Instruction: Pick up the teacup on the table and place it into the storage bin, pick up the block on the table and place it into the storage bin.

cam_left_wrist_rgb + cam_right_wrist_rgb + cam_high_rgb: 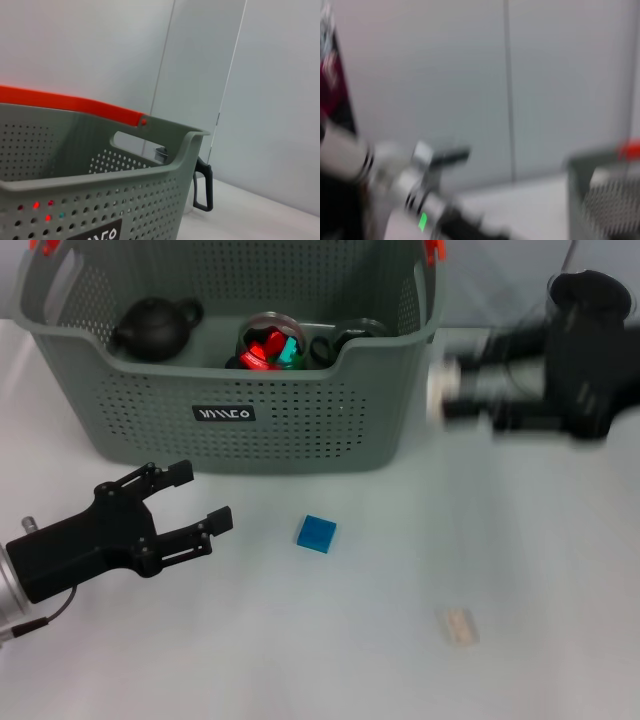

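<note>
The storage bin (300,420) stands at the back centre of the table, and its near rim crosses the lower left of the left wrist view (100,180). The blue block (316,533) lies on the table in front of the bin. My left gripper (203,497) hovers open and empty to the left of the block, below the bin's front wall. My right gripper (500,390) is blurred beside the bin's right wall. A pale blurred thing (438,390) sits at its bin-side end; I cannot tell whether this is the teacup.
Inside the bin lie a black teapot (153,326), a clear cup with red and green pieces (270,343) and dark ring-shaped items (345,337). A small pale scrap (460,627) lies front right. A black loop (202,185) shows beside the bin's corner.
</note>
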Controlling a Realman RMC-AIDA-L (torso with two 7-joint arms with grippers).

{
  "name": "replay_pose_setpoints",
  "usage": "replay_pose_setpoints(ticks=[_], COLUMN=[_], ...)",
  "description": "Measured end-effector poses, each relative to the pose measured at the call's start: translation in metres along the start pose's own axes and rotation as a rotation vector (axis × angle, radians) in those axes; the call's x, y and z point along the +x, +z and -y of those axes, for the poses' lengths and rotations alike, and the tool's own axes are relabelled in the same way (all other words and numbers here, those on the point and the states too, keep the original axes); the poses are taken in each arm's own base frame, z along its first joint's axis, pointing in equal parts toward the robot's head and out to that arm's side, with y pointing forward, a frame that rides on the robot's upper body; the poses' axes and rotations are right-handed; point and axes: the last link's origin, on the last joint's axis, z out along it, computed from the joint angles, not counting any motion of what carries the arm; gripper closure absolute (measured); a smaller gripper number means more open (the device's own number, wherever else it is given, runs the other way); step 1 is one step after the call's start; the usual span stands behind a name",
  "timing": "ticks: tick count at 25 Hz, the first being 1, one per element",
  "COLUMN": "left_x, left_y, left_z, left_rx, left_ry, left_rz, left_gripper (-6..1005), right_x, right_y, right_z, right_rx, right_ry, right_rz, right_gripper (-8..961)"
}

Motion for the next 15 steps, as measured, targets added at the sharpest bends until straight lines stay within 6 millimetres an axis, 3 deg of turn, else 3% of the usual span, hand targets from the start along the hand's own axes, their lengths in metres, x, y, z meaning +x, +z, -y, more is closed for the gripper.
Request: replay_pose_setpoints(ticks=[3, 7, 11, 15], left_x=[0.001, 0.003, 0.003, 0.002], left_y=[0.002, 0.006, 0.006, 0.005], left_z=[0.0, 0.0, 0.0, -0.001], left_rx=[-0.005, -0.016, -0.02, -0.017], left_ry=[0.002, 0.002, 0.002, -0.002], left_rz=[-0.002, -0.007, -0.01, -0.01], left_gripper=[127, 127, 126, 126], right_x=[-0.018, -0.049, -0.08, -0.098], right_y=[-0.007, 0.013, 0.047, 0.09], right_z=[0.008, 0.037, 0.072, 0.092], right_rx=[0.06, 0.177, 0.332, 0.409], right_ry=[-0.009, 0.067, 0.122, 0.093], right_rz=[0.158, 0.219, 0.105, -0.107], right_gripper=[511, 511, 511, 510])
